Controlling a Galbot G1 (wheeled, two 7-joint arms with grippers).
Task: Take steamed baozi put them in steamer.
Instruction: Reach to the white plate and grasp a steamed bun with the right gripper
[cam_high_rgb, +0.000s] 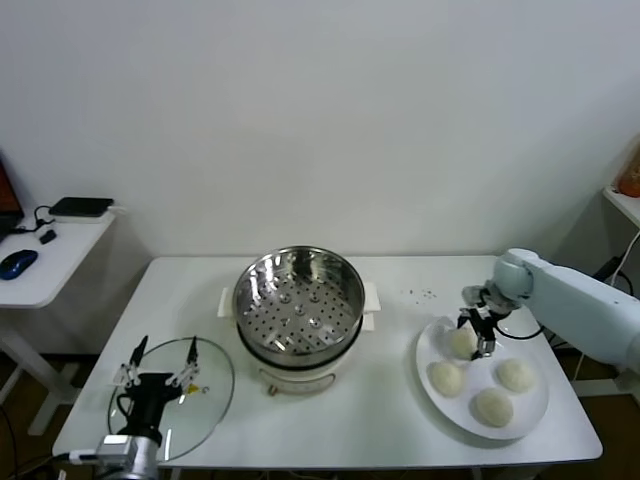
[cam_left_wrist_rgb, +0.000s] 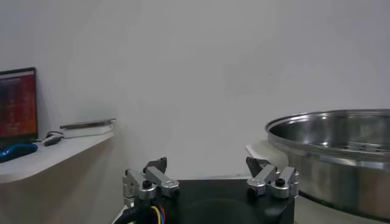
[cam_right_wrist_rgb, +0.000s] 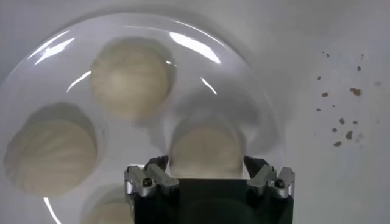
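Table (cam_high_rgb: 390, 400) white, crumbs (cam_high_rgb: 420, 294) nr plate (cam_high_rgb: 530, 415); wall (cam_high_rgb: 320, 120) plain.

We see the steamer (cam_high_rgb: 298, 295) as polished, mirror-bright steel with a perforated floor, seated on a smooth white plastic-looking base (cam_high_rgb: 300, 375). The steamed baozi (cam_right_wrist_rgb: 130, 77) look matt and doughy, with faint pleated ridges. Their white plate (cam_high_rgb: 520, 418) is glossy, throwing bright streaks of glare. The lid (cam_high_rgb: 215, 400) is clear glass. The table (cam_high_rgb: 390, 420) looks smooth, matt white, with a few dark crumbs (cam_right_wrist_rgb: 341, 122).
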